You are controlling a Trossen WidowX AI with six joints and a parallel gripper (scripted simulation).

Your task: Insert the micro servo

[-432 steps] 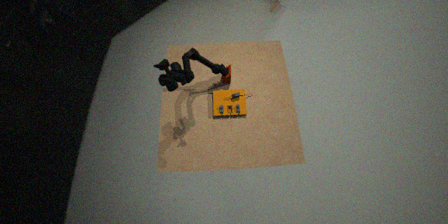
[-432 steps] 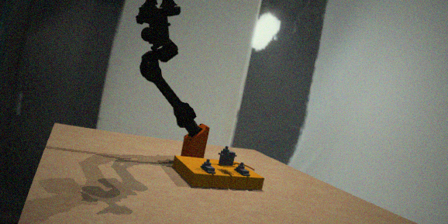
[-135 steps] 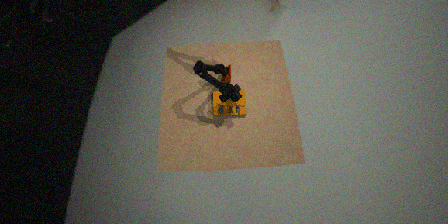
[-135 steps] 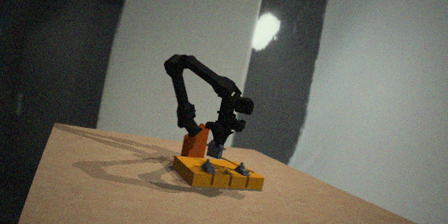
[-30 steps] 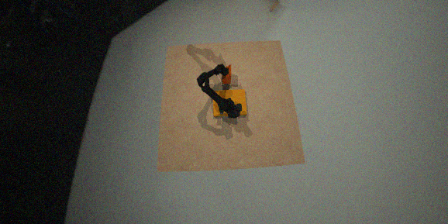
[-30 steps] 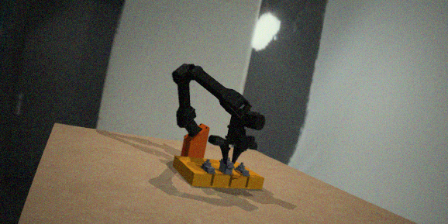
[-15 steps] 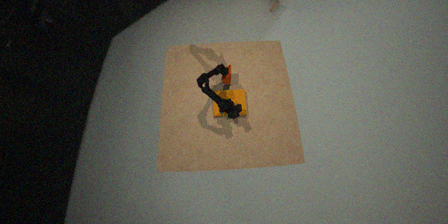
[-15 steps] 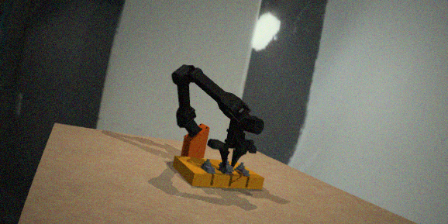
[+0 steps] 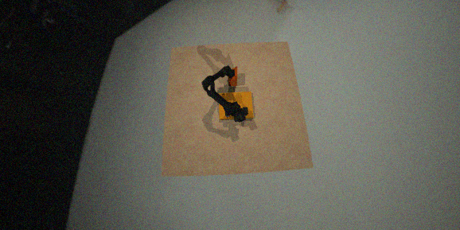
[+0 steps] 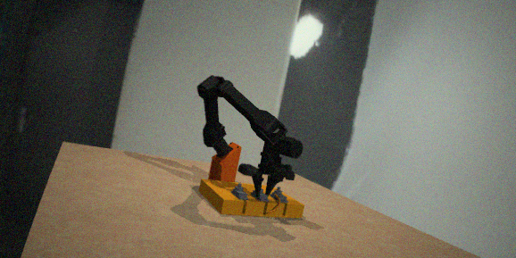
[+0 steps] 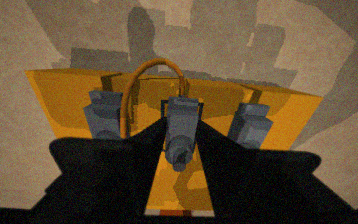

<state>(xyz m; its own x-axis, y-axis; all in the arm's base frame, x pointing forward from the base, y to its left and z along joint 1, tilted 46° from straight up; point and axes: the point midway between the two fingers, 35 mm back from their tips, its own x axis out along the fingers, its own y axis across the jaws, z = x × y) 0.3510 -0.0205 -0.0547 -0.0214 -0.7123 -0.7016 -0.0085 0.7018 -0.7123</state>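
The loose grey micro servo [image 10: 260, 197] [image 11: 182, 117] is between the fingertips of my gripper [image 10: 263, 195] [image 11: 181, 121], which is shut on it. It is at the middle of the yellow deck [image 9: 248, 99] [image 10: 214, 196] [image 11: 47, 95], low over the dark-outlined pocket [image 11: 164, 107]. Its output shaft points up. Whether both ears lie flat is hidden. Its orange-brown cable [image 11: 160, 61] [image 10: 277, 206] arches out past the deck's edge and back toward the left servo in the wrist view; whether any of it lies in the side notch is not clear.
Two fitted grey servos stand beside the held one, one at left [image 10: 239, 191] [image 11: 105, 117] and one at right [image 10: 279, 195] [image 11: 251, 125]. The orange arm base [image 9: 234, 79] [image 10: 225, 168] stands behind the deck on the wooden table top [image 9: 270, 142] [image 10: 112, 199].
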